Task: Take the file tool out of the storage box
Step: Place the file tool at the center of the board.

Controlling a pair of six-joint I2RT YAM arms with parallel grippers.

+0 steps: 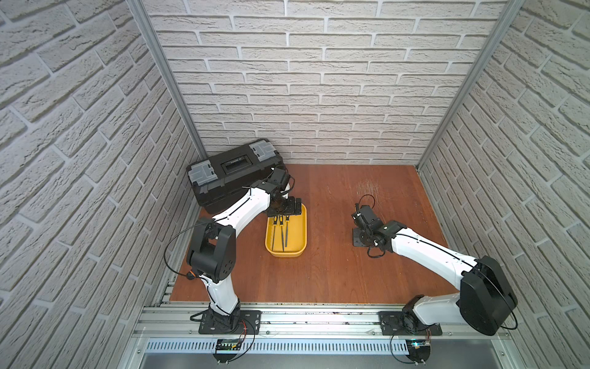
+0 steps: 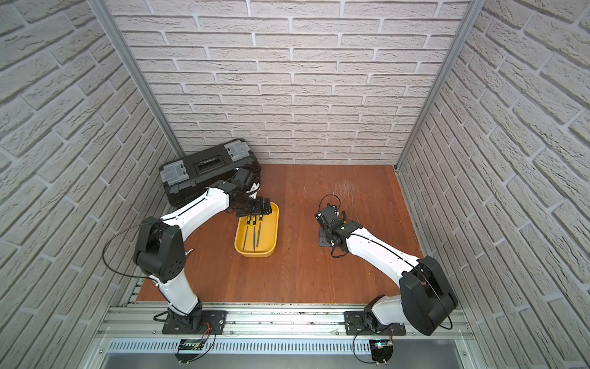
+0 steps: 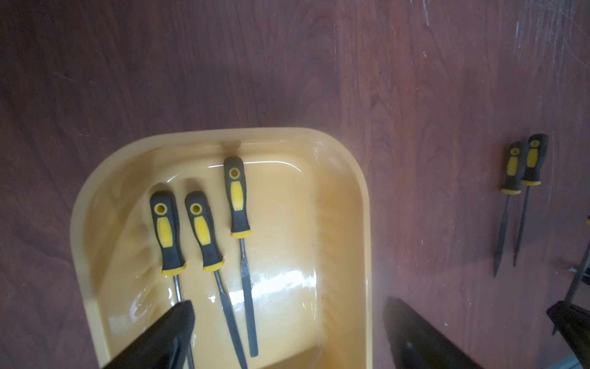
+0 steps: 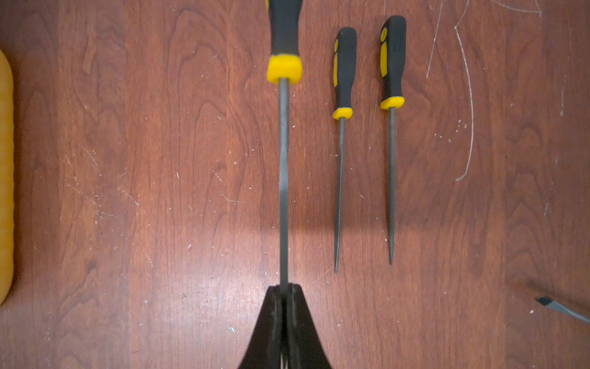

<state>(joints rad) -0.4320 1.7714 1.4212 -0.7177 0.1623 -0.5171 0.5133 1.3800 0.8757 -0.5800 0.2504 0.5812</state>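
The left gripper (image 3: 289, 306) is wide open over the storage box (image 3: 364, 223), where three files (image 3: 238, 198) lie side by side. One finger (image 3: 415, 332) hangs outside the box wall, so I think it should slide in until one file sits between its fingers. Away from the box, the right gripper (image 4: 284, 292) pinches a fourth file (image 4: 283, 143) by its thin metal part, above the bench (image 4: 127, 191).

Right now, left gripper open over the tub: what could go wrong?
The left gripper spans the storage box wall, so descending it might catch the rim or grab two close-lying files. The right gripper pinches its file only near the blade tip; it could swing or slip onto the two files beside it.
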